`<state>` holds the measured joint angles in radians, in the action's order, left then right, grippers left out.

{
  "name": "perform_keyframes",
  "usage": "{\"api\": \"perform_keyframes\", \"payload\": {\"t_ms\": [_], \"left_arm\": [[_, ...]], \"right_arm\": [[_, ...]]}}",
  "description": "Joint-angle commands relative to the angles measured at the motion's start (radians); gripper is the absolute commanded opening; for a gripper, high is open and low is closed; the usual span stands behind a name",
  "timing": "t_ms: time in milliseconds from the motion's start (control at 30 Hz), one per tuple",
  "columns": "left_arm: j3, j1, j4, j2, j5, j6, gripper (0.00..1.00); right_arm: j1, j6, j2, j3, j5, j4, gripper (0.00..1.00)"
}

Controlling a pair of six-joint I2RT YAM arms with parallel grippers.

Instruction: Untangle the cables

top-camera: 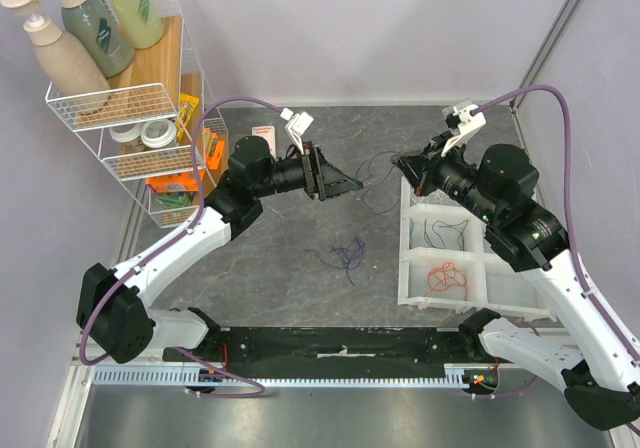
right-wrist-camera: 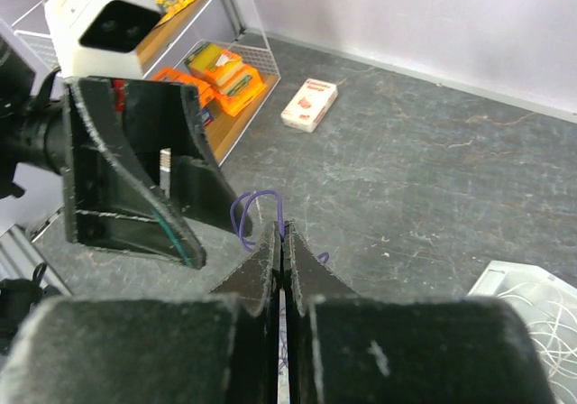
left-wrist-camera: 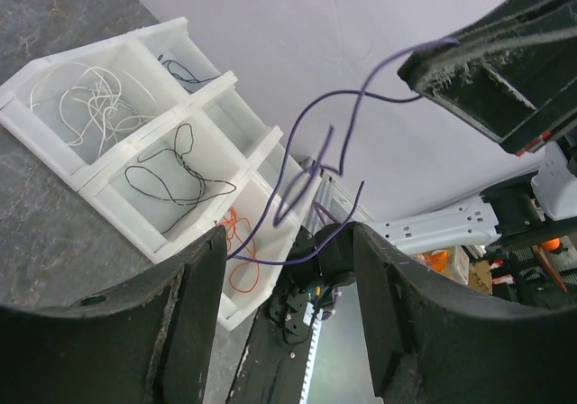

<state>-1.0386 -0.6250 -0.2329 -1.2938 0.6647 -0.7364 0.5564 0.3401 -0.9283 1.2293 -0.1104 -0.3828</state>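
- right wrist view: the right gripper (right-wrist-camera: 281,234) is pinched fully closed on the purple cable (right-wrist-camera: 245,216), which loops up just ahead of its tips.
- the left gripper (left-wrist-camera: 290,234) stands wide apart and grips nothing; the strand hangs in the gap between its fingers.
- best, i judge: close the left on a free stretch, then draw apart slowly so no knot tightens.
- another tangle (top-camera: 348,253) lies on the worktop (top-camera: 270,268), near the tray (top-camera: 404,268).
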Motion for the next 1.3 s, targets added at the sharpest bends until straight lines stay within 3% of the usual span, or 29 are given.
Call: {"api": "perform_keyframes", "payload": {"t_ms": [0, 167, 300, 400, 500, 600, 700, 967, 1033, 1100, 1267], "left_arm": [[-0.047, -0.002, -0.091, -0.024, 0.029, -0.015, 0.63], [-0.061, -0.002, -0.080, -0.048, 0.055, -0.012, 0.43], [-0.057, -0.002, -0.082, -0.053, 0.046, -0.011, 0.37], [-0.064, -0.004, -0.057, -0.053, 0.021, 0.005, 0.22], [-0.080, -0.002, 0.088, -0.044, -0.140, 0.029, 0.02], [-0.060, 0.005, 0.226, -0.024, -0.301, 0.000, 0.02], [-0.011, 0.042, 0.259, -0.018, -0.274, -0.061, 0.02], [-0.017, 0.053, 0.118, -0.088, -0.074, -0.138, 0.02], [-0.043, 0.053, 0.154, -0.107, -0.060, -0.114, 0.12], [-0.073, 0.054, 0.220, -0.117, -0.056, -0.078, 0.32], [-0.087, 0.061, 0.303, -0.101, -0.020, 0.009, 0.54]], "right_arm": [[-0.001, 0.013, -0.014, 0.007, -0.084, 0.019, 0.00], [-0.001, 0.011, -0.012, 0.006, -0.087, 0.025, 0.00], [-0.001, 0.014, -0.017, 0.002, -0.103, 0.027, 0.00], [-0.001, 0.016, -0.020, 0.001, -0.110, 0.028, 0.00], [-0.001, 0.017, -0.012, 0.004, -0.039, 0.013, 0.00], [-0.001, 0.001, 0.032, 0.002, 0.171, -0.007, 0.00], [-0.001, -0.024, 0.069, 0.004, 0.322, -0.016, 0.00], [-0.001, 0.005, 0.039, -0.022, 0.256, -0.021, 0.00], [-0.001, -0.004, 0.033, -0.017, 0.271, -0.022, 0.00], [-0.001, -0.007, 0.017, -0.005, 0.310, -0.042, 0.00], [-0.015, 0.051, -0.039, 0.012, 0.566, -0.198, 0.00]]}}
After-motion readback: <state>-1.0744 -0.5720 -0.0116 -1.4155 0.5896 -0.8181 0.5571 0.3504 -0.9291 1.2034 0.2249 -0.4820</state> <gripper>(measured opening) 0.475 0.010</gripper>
